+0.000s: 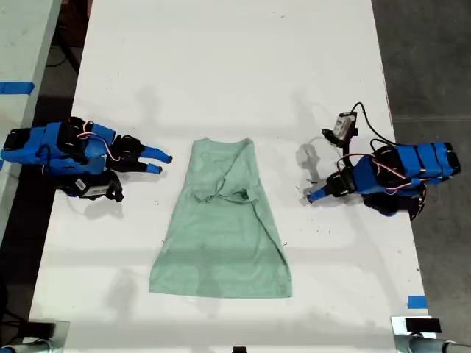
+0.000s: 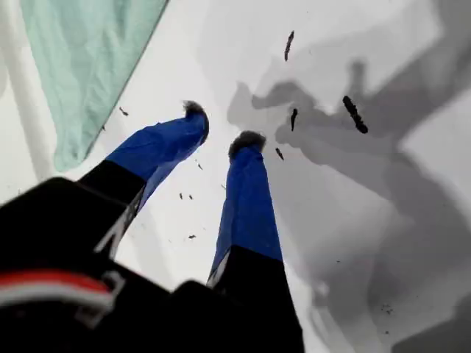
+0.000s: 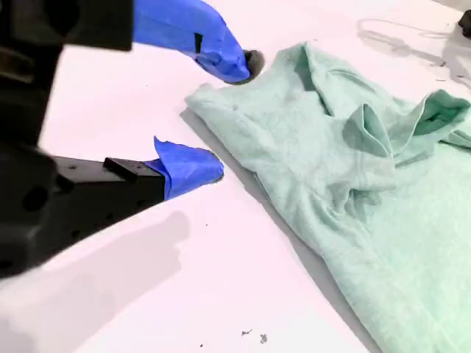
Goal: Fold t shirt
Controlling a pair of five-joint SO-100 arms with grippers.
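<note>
The pale mint-green t shirt point(image 1: 224, 235) lies flat in the middle of the white table point(image 1: 221, 66), with its hem toward the exterior view's bottom. Its sleeves are folded inward and rumpled near the collar point(image 3: 383, 132). My second gripper point(image 1: 162, 162) point(image 3: 228, 118) rests on the table at the exterior view's left, open, its fingertips just short of the shirt's shoulder corner. My first gripper point(image 1: 313, 195) point(image 2: 221, 125) lies at the exterior view's right, open with nothing between its fingers and a short gap from the shirt's edge point(image 2: 88, 66).
A small module on a cable point(image 1: 344, 126) lies behind the first arm. Blue tape point(image 1: 416, 301) marks the table's near edge at the exterior view's right. Dark specks point(image 2: 353, 114) dot the table. A second table point(image 1: 22, 81) stands at the exterior view's left.
</note>
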